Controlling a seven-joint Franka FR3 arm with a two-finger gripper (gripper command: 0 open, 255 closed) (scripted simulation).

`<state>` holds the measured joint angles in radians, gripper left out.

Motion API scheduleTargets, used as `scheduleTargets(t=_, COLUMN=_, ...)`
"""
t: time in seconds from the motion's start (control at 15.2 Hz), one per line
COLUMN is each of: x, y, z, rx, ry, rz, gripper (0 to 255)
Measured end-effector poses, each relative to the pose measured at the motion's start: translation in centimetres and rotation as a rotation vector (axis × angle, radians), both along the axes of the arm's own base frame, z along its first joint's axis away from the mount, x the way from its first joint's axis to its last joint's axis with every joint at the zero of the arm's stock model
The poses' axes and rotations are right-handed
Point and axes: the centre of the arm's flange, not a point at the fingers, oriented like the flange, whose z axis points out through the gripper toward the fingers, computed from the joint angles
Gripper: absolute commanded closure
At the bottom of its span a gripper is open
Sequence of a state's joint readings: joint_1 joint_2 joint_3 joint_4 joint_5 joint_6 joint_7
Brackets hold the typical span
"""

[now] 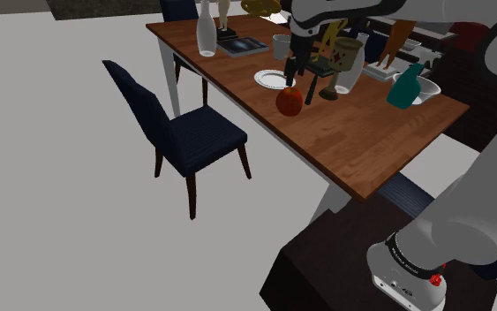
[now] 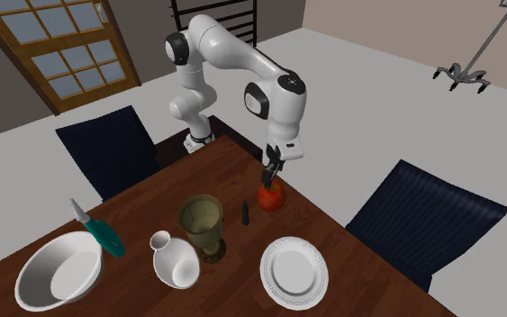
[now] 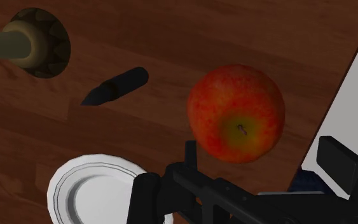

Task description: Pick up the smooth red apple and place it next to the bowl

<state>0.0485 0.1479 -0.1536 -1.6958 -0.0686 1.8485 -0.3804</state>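
Hovering just above the apple [image 2: 270, 197], the gripper [image 2: 271, 177] hangs with its jaws spread apart, gripping nothing.
The red apple sits on the wooden table [image 2: 152, 203] close to its edge, near the white plate [image 2: 294, 268]; the white bowl [image 2: 62, 270] stands well apart, beyond the goblet [image 2: 202, 225] and the vase [image 2: 172, 261].

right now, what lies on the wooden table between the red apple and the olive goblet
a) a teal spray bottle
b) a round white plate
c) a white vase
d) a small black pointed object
d: the small black pointed object lies on the brown wooden table between the smooth red apple and the olive goblet, while the round white plate sits off to one side.
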Motion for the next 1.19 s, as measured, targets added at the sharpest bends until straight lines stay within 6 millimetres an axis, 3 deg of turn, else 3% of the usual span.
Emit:
scheduleTargets(t=0.33, x=0.1, y=-0.1, z=-2.5, rx=0.0, ry=0.001, rz=0.002, gripper=0)
scheduleTargets(t=0.73, x=0.1, y=-0.2, z=-2.9, rx=0.0, ry=0.0, rz=0.002, gripper=0)
scheduleTargets(t=0.79, x=0.1, y=-0.2, z=-2.9, rx=0.0, ry=0.0, rz=0.002, gripper=255)
scheduleTargets(t=1.19, x=0.1, y=-0.2, z=-2.9, rx=0.0, ry=-0.001, rz=0.002, gripper=255)
